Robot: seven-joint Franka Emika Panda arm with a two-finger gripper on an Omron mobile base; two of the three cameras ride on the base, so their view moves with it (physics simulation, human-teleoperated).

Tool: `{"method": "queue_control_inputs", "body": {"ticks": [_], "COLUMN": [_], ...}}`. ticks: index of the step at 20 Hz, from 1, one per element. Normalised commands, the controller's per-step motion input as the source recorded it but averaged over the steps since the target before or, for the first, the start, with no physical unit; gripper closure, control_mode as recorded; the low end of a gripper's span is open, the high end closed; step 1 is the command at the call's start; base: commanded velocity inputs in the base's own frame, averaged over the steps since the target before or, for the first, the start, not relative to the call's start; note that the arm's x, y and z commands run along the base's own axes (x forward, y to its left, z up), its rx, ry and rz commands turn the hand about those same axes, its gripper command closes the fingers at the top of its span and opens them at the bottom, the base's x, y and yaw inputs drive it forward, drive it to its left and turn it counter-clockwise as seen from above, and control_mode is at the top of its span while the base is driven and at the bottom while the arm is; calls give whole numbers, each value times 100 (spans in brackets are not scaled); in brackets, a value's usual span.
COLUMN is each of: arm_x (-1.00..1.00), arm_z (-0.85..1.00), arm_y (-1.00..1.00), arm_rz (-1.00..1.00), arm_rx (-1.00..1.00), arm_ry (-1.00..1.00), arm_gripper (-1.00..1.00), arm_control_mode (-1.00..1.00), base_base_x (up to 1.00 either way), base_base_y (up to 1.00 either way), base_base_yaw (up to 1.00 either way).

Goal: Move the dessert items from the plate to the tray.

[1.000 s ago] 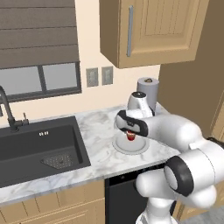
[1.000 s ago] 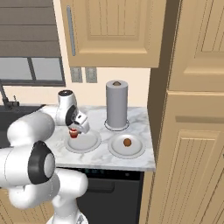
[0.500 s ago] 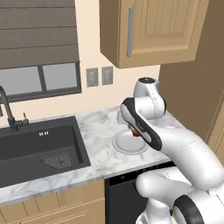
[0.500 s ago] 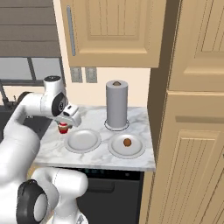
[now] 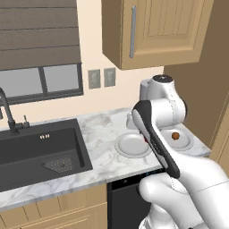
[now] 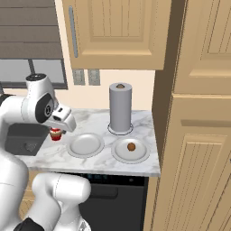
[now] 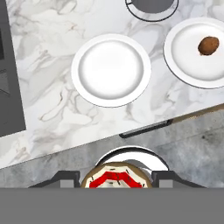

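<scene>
One red-and-white cupcake-like piece (image 6: 55, 134) is travelling back toward the robot's base, clamped between the fingers (image 7: 65, 179).
It is leaving its round pale plate (image 6: 85, 145) bare; a plain brown ball (image 6: 131, 146) is waiting.

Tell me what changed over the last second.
The gripper lifted the cupcake off the near plate and drew it back toward the robot's base; it now hangs on the robot's side of that plate, still gripped. The brown ball stayed on the other plate.
</scene>
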Motion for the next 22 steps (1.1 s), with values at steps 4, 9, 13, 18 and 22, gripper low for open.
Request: {"method": "queue_control_inputs", "body": {"ticks": [4, 9, 13, 18, 22], "arm_x": [-16, -6, 0, 0, 0], "arm_z": [15, 0, 0, 0, 0], "arm_y": [0, 0, 6, 75, 25], "arm_rz": [0, 0, 0, 0, 0], "arm_rx": [-2, 0, 0, 0, 0], "arm_ry": [0, -3, 0, 0, 0], "arm_gripper": [100, 100, 100, 100, 100], "arm_control_mode": [-100, -100, -100, -100, 100], "base_base_x": [0, 0, 0, 0, 0], "base_base_y": [0, 0, 0, 0, 75], "base_base_yaw": [0, 0, 0, 0, 0]}}
